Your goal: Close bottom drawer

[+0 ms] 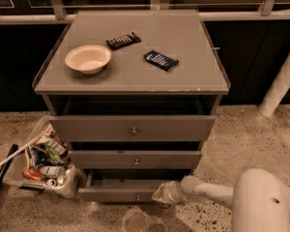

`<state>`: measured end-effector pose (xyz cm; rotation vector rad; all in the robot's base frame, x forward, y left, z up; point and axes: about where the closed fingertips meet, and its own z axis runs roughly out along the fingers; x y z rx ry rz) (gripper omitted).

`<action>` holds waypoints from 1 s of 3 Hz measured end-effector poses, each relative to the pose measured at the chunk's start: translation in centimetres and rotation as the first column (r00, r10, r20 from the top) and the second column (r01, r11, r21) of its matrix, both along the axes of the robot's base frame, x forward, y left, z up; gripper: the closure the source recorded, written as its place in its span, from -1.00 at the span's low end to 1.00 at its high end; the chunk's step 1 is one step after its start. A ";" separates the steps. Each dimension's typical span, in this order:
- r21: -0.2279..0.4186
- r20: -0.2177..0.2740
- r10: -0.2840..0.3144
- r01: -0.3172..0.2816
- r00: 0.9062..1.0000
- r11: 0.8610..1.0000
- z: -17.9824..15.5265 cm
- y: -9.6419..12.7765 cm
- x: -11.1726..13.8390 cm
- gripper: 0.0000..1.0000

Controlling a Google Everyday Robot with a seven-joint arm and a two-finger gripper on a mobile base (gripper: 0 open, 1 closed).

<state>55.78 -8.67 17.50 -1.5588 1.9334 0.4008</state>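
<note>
The flat grey bottom drawer with its slim front panel (111,195) sits at the foot of the cabinet. It protrudes a little beyond the middle grey drawer front (96,159), so it is judged not fully shut. The pale robot hand (163,193) is placed at the panel's right end, seemingly touching it. How far it is open cannot be told, and nothing is seen to be held. The drawer is judged rigid and fairly light. No grasp is needed. A flat push nearer the small round metal knob (138,196) is advised, since an off-centre push may skew it.

My gripper (163,194) sits at the right end of the bottom drawer (117,195). A bin (19,178) lies left of that drawer.
</note>
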 end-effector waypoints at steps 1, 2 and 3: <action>-0.018 0.001 -0.018 0.018 1.000 1.000 -0.5 -0.8 1.3 0.79; -0.031 0.001 -0.052 0.052 0.999 0.998 -1.4 -2.5 2.9 1.00; -0.031 0.001 -0.052 0.052 0.999 0.998 -1.4 -2.4 2.9 0.62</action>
